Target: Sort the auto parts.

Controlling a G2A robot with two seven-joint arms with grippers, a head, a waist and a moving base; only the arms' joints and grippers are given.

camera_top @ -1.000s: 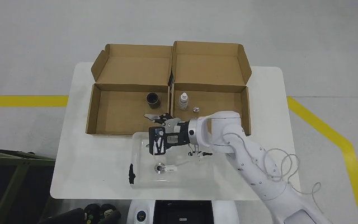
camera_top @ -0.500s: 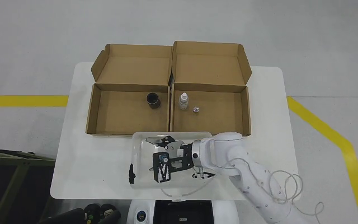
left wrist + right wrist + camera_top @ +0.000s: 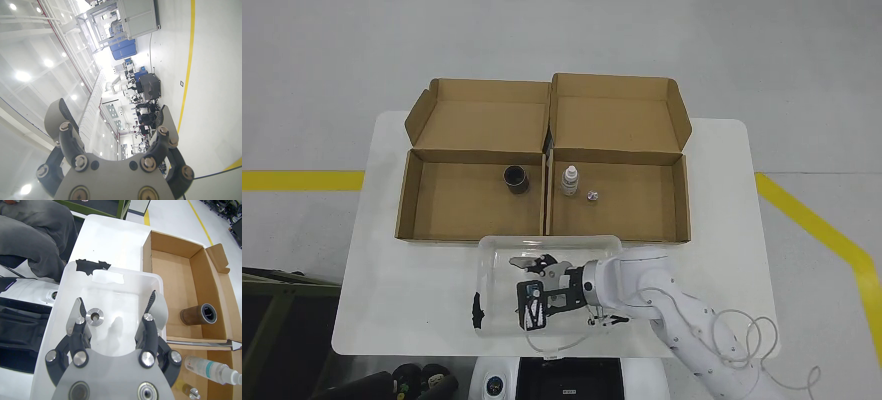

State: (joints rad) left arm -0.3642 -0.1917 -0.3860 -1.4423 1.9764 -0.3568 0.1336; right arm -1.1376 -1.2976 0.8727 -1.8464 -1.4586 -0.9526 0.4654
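My right gripper (image 3: 519, 282) (image 3: 117, 297) is open, above the clear plastic bin (image 3: 483, 270) (image 3: 132, 274) at the table's front. A silver metal ring (image 3: 94, 319) lies on the bin floor, well below the fingertips and not between the jaws. A dark cylindrical bearing (image 3: 516, 179) (image 3: 198, 314) lies in the left cardboard box (image 3: 442, 205). The right cardboard box (image 3: 642, 205) holds a small spray bottle (image 3: 569, 180) (image 3: 208, 369) and a little metal part (image 3: 592, 195) (image 3: 192, 393). My left gripper (image 3: 113, 106) is open with nothing in it, pointing about level into the room.
Black tape (image 3: 477, 310) (image 3: 90, 265) sticks to the bin's end wall ahead of my right gripper. Both boxes stand just behind the bin with flaps up. The white table (image 3: 382, 280) has free room to the left and right.
My right arm has drawn back from the boxes' front edge and come down over the bin, covering the ring in the top view. Its fingers stayed open.
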